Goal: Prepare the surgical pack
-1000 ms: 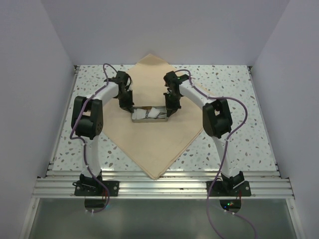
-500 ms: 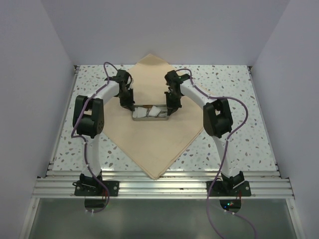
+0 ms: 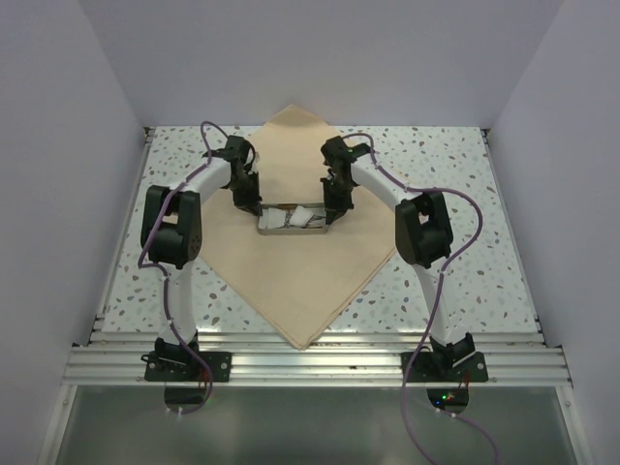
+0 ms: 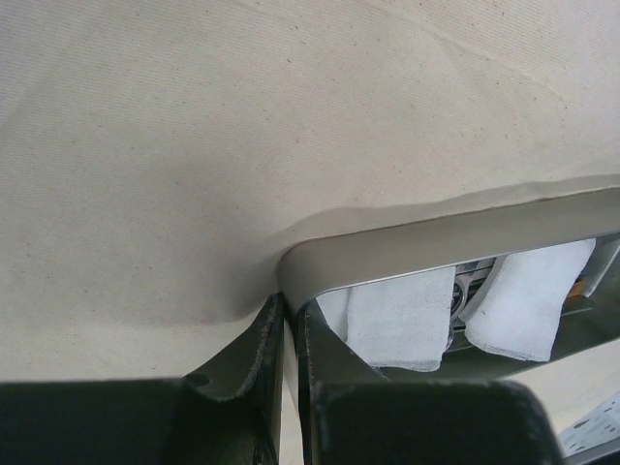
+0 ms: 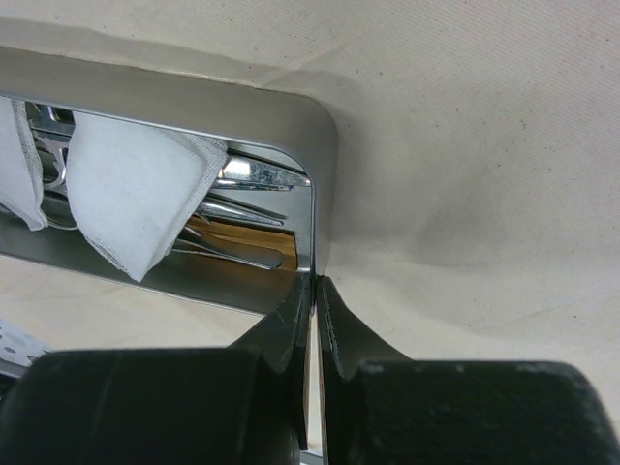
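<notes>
The fabric sheet (image 3: 300, 281) is lying as a diamond mid-table (image 3: 465, 194), its corners pointing to 12, 3, 6 and 9 o'clock. On it the grey tray (image 3: 291, 232) is running 9 to 3. The left gripper (image 3: 254, 207) is pinching its 9 o'clock wall and the right gripper (image 3: 333, 207) its 3 o'clock wall. Two gauze squares (image 4: 402, 315) are draping over the steel instruments (image 5: 254, 177), hiding their count.

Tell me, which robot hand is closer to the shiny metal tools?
Right. The right gripper pinches the tray wall beside the steel instruments; the left gripper pinches the opposite end, gauze squares lying between.
</notes>
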Available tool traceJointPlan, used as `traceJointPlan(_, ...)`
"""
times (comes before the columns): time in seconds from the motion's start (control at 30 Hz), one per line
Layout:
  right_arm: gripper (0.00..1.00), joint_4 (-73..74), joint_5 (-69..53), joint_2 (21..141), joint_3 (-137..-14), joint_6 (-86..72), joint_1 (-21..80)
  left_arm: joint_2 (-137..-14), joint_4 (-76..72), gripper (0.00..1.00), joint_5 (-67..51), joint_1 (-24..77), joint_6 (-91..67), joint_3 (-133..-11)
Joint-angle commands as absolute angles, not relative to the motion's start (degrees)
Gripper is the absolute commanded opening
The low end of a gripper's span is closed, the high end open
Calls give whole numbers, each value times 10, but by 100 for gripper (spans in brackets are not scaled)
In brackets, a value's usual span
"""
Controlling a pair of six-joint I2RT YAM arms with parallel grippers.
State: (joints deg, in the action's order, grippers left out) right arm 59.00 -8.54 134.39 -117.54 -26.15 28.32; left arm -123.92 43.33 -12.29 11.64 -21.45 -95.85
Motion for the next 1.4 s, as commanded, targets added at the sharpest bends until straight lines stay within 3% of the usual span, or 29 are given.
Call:
traceJointPlan(0.0,0,592,-75,1346,-1186,-260,279,-1236,395,4,-151,112,-221,-954)
traceJointPlan(0.43,0,591,-74,1347,-1179,-255,272,-1232,390,16,-150,112,-221,-950)
traceJointPlan(0.57,4,590,-73,1345,-1180,-250,270,-1229,391,25,-137,112,-220,-950)
traceJointPlan(0.87,37,605,-68,1339,-1201,-237,270,-1200,386,54,-125,96,-220,-926)
traceJointPlan(0.97,46,632,-48,1321,-1221,-218,269,-1176,388,60,-118,86,-214,-919)
traceJointPlan(1.07,66,657,-2,1290,-1216,-193,271,-1137,396,63,-102,75,-212,-907)
traceJointPlan(1.17,79,658,45,1225,-1160,-167,277,-1079,393,66,-85,64,-215,-874)
traceJointPlan(1.27,82,643,43,1141,-1076,-136,309,-1013,386,66,-72,57,-223,-825)
traceJointPlan(1.37,77,623,33,1060,-984,-115,386,-949,384,66,-69,53,-235,-776)
